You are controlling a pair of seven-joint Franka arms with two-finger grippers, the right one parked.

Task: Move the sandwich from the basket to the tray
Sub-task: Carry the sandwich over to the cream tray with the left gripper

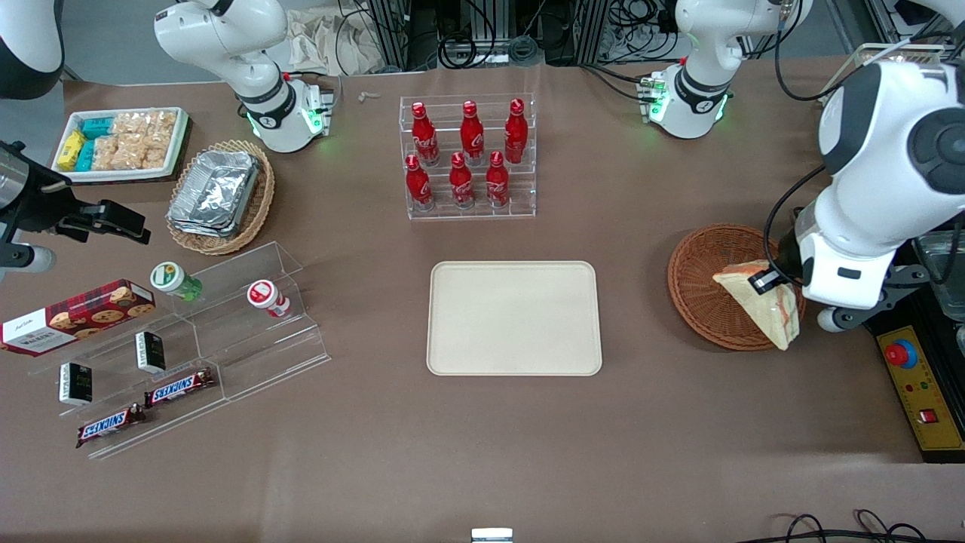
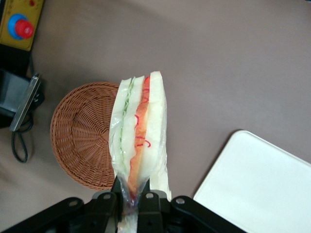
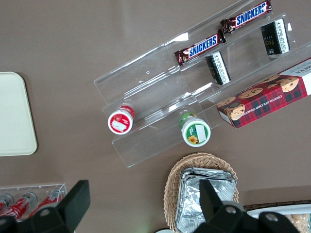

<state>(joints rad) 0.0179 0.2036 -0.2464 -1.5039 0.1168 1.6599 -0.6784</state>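
Observation:
My gripper [image 2: 130,204] is shut on the plastic-wrapped sandwich [image 2: 140,133], a white bread wedge with green and orange-red filling showing at its cut edge. In the front view the sandwich [image 1: 763,303] hangs from the gripper [image 1: 769,280] above the round reddish-brown basket [image 1: 705,290], lifted off its floor. The basket [image 2: 82,136] looks empty underneath. The cream-beige tray [image 1: 514,317] lies flat at the table's middle, toward the parked arm from the basket, with nothing on it; one corner of the tray [image 2: 257,182] shows in the wrist view.
A clear rack of red bottles [image 1: 467,154] stands farther from the front camera than the tray. A yellow control box with a red button [image 1: 918,381] sits at the working arm's end. Snack shelves [image 1: 181,347] and a tan basket of foil containers [image 1: 222,194] lie toward the parked arm's end.

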